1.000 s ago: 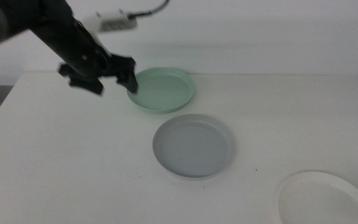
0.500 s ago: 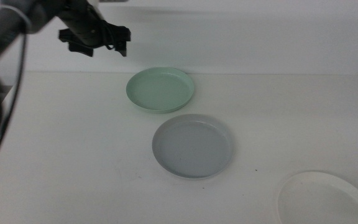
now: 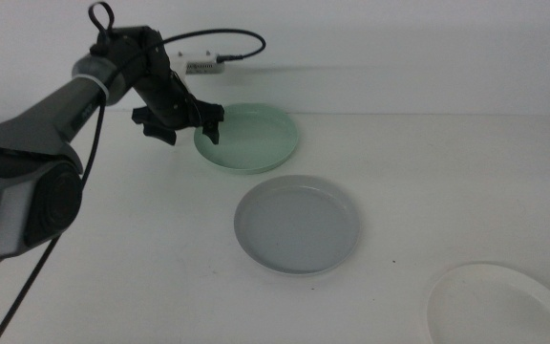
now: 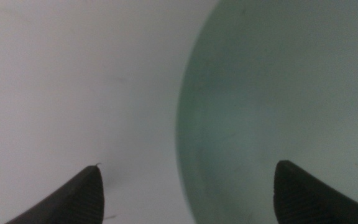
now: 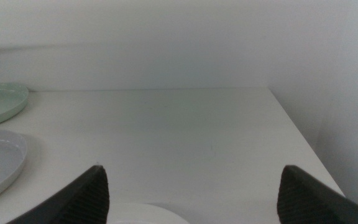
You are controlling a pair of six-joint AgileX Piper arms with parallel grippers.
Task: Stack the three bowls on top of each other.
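Down from its raised spot of half a second ago, my left gripper [image 3: 181, 125] now straddles the mint green bowl's [image 3: 252, 136] near-left rim, jaws wide, one inside, one outside, ready to pinch. Beside it the grey-blue bowl [image 3: 297, 225] sits mid-table, the white bowl [image 3: 497, 307] far right. My right gripper [image 5: 191, 205] waits, jaws wide.

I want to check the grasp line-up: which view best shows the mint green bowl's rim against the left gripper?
The left wrist view: the mint green bowl's rim runs between the open left gripper. The middle view shows the whole bowl with the gripper at its edge. The right wrist view catches only a sliver.
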